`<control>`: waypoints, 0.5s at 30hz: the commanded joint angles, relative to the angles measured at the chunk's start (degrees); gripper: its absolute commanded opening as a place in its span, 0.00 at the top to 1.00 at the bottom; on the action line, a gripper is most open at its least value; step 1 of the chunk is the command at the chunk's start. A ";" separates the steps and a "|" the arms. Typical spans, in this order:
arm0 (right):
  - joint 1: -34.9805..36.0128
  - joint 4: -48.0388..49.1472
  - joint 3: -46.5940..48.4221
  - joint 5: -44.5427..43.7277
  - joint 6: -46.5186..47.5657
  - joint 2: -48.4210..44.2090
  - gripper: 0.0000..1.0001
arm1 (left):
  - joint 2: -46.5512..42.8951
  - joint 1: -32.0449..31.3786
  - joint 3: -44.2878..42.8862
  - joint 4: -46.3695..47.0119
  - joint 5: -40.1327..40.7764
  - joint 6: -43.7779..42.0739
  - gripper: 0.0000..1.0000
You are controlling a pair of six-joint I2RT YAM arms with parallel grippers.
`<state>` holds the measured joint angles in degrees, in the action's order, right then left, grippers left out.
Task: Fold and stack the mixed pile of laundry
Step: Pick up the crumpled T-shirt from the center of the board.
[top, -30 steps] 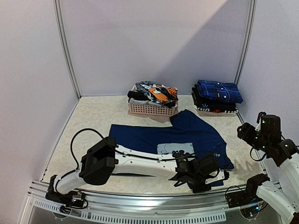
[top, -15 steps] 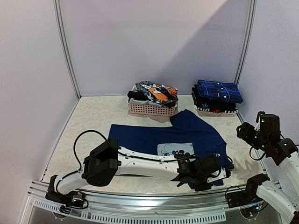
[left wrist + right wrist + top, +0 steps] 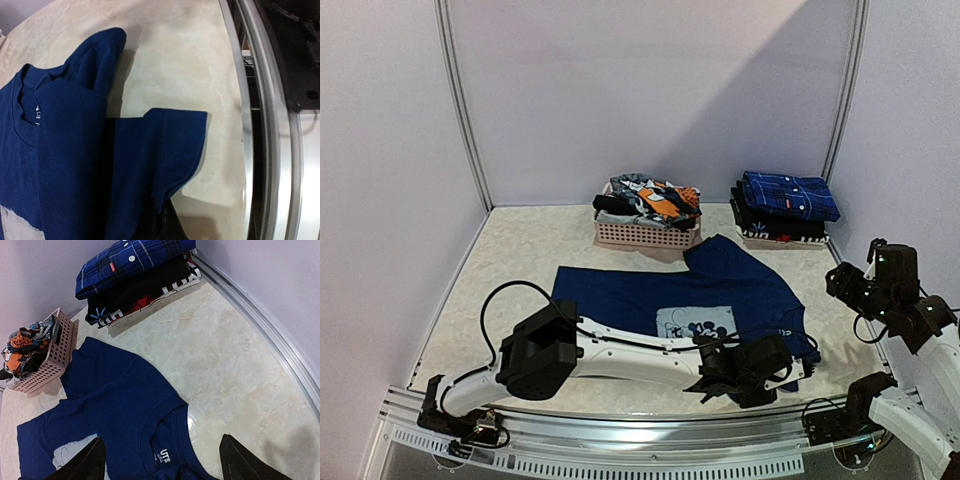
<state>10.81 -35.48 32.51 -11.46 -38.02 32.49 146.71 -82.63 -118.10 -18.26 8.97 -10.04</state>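
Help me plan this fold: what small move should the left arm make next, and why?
Likely carry the sleeve inward over the navy T-shirt and lay it flat. The jaws of the left gripper seem shut on that sleeve, which sits only partly folded, its edge lifted off the table; the right gripper hangs open, holding nothing.

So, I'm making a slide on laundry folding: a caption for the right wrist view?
Right tool open, looking down on the navy T-shirt, folded stack and pink basket beyond.
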 commanded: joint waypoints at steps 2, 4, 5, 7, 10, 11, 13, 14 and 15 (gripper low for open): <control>-0.16 0.89 -1.13 -0.56 0.75 0.21 0.21 | -1.36 -0.69 4.30 1.74 -0.22 1.49 1.00; -0.24 0.94 -1.22 -0.78 0.68 0.20 0.21 | -2.27 -0.62 5.02 2.24 -1.23 1.97 1.00; -0.23 0.97 -1.31 -0.90 0.60 0.25 0.21 | -2.80 -0.60 5.57 2.54 -1.64 2.15 1.00; -0.22 0.91 -1.23 -1.22 0.62 0.21 0.21 | -4.12 -0.60 6.70 3.25 -2.74 2.53 1.00; -0.19 0.84 -1.22 -1.90 0.41 0.08 0.21 | -6.02 -0.56 7.35 3.12 -3.48 2.87 1.00; -0.22 0.81 -1.22 -2.08 0.36 -0.03 0.21 | -6.65 -0.52 7.41 2.90 -3.69 3.03 1.00; -0.19 0.73 -1.22 -2.40 0.17 -0.44 0.21 | -8.10 -0.51 7.94 2.84 -3.74 3.29 1.00; -0.25 0.65 -1.22 -2.54 0.07 -0.77 0.21 | -8.71 -0.45 8.15 2.81 -3.77 3.52 1.00; -0.21 0.56 -1.29 -2.75 0.01 -1.03 0.21 | -9.23 -0.31 8.22 2.79 -3.77 3.84 1.00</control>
<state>10.81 -35.09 32.18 -12.38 -38.06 32.49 142.43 -82.61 -110.87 -14.44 6.52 -7.66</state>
